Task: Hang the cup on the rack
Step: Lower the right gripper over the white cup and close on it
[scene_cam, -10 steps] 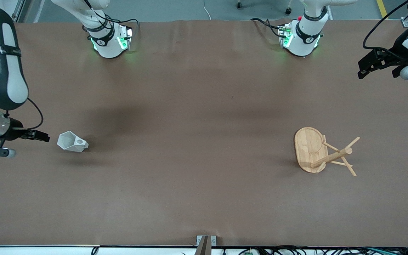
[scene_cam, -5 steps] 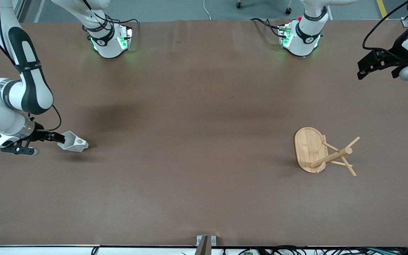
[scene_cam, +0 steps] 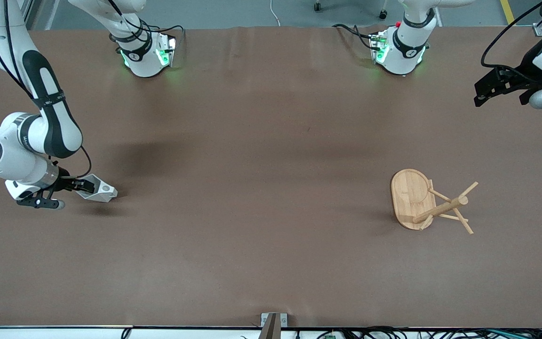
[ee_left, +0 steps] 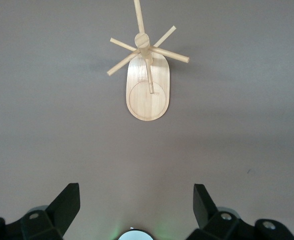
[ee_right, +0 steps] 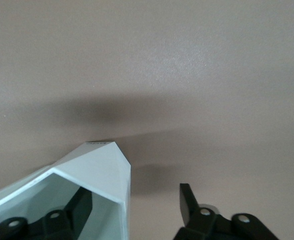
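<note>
We find the right gripper (scene_cam: 84,186) down at the cup (scene_cam: 98,189) near the right arm's end of the table, its two fingers parted and straddling one wall of the cup's rim: in the right wrist view one finger (ee_right: 82,207) sits inside the mouth of the cup (ee_right: 99,170) and the other (ee_right: 188,200) stands outside it, with a clear gap left between that outer finger and the wall, so nothing is clamped. The cup lies on its side on the brown table (scene_cam: 261,141), its open mouth turned toward the gripper and its narrow end pointing toward the middle of the table. Well apart from it, toward the left arm's end, we see the rack (scene_cam: 421,200) upright on its oval base, pegs spreading from the central post. The left gripper (scene_cam: 487,89) waits up in the air over the table's edge at that end, its fingers spread wide and holding nothing; the left wrist view looks down on the rack (ee_left: 147,85) between those fingertips.
</note>
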Controlling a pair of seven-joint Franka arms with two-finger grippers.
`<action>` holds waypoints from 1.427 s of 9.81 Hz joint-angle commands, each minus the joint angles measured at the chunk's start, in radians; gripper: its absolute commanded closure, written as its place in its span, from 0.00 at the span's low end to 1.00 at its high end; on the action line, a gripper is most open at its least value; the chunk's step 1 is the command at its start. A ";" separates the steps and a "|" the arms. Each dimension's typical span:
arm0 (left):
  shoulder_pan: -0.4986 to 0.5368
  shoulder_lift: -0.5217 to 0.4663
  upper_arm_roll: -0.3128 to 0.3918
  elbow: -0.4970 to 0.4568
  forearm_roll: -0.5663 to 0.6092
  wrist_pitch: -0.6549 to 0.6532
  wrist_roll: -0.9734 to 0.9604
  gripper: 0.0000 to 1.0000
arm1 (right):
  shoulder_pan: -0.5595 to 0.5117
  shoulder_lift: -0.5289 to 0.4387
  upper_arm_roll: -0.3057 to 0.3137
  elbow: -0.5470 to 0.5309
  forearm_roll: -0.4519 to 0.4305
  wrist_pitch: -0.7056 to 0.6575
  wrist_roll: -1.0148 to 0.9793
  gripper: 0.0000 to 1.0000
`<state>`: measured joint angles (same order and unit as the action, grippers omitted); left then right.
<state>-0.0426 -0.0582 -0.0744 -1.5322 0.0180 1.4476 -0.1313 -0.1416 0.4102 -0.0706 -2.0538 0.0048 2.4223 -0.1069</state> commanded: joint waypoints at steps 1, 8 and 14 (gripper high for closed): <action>0.003 0.023 -0.002 0.001 0.000 -0.019 0.009 0.00 | -0.004 -0.011 0.009 -0.022 0.000 0.006 -0.010 0.35; -0.008 0.026 -0.004 0.001 -0.007 -0.019 -0.004 0.00 | -0.003 -0.017 0.009 0.004 0.033 -0.022 -0.010 1.00; -0.048 0.046 -0.011 0.006 -0.009 -0.024 0.013 0.00 | 0.034 -0.209 0.012 0.148 0.084 -0.384 -0.005 0.99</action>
<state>-0.0610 -0.0446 -0.0789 -1.5321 0.0167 1.4404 -0.1215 -0.1276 0.2561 -0.0606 -1.9391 0.0519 2.1308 -0.1079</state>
